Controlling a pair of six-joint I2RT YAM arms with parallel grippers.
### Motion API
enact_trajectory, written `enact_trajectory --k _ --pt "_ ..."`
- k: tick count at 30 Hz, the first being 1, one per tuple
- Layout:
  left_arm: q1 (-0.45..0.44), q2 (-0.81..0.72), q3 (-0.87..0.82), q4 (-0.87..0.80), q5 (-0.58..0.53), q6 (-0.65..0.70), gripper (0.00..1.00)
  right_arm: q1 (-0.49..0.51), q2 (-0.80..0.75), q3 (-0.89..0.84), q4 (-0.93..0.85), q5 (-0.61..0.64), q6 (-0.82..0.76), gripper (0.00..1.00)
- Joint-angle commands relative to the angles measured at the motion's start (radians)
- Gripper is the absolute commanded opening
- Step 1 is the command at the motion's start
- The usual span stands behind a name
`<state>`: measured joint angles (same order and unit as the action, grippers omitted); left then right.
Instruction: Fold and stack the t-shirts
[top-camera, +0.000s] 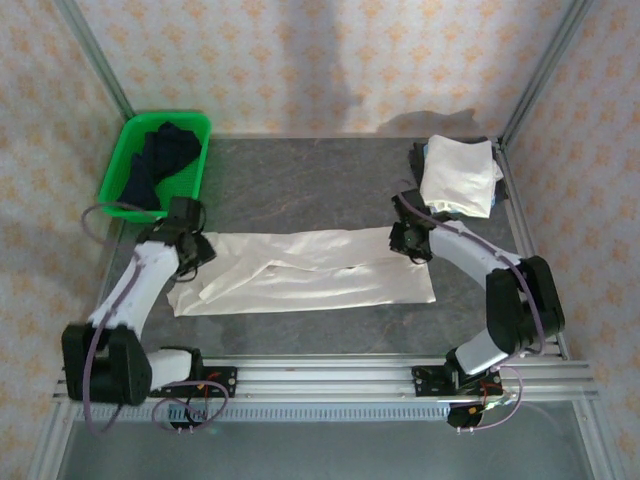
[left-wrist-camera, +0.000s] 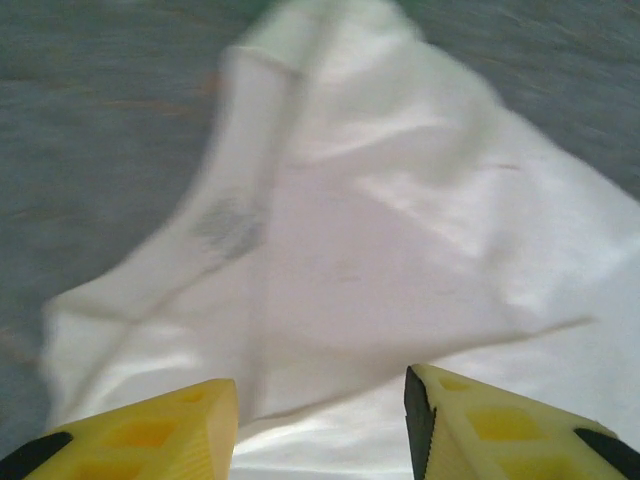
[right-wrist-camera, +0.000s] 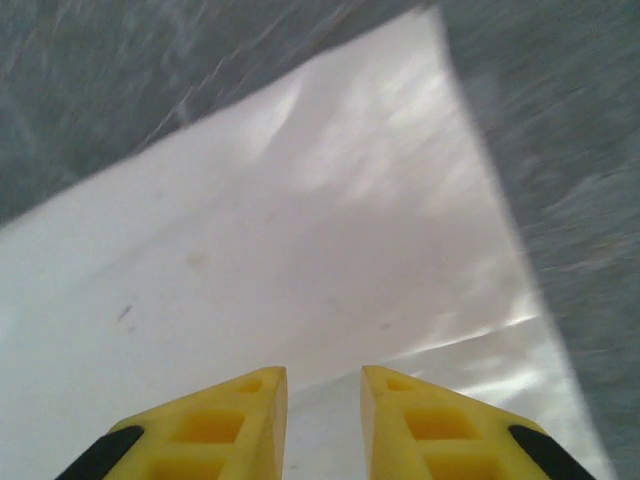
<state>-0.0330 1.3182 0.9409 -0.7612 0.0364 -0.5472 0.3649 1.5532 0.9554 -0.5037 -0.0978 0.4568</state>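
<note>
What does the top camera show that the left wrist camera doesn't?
Top camera: the green basket of dark clothes, the folded shirts at the far right, and the right end effector. Left wrist camera: the left end effector up close, its yellow fingers standing apart, and a grey smudge on the cloth. Both: the white shirt spread on the grey table.

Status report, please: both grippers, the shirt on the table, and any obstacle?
Left gripper open, right gripper open, both above the shirt, holding nothing. Shirt flat, a long strip. Folded stack and green basket stand apart from it.
</note>
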Motion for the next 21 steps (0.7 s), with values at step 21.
enact_trajectory --k 21 --pt "-0.410 0.285 0.003 0.066 0.166 0.024 0.25 -0.056 0.100 -0.049 0.004 0.036 0.043 0.21"
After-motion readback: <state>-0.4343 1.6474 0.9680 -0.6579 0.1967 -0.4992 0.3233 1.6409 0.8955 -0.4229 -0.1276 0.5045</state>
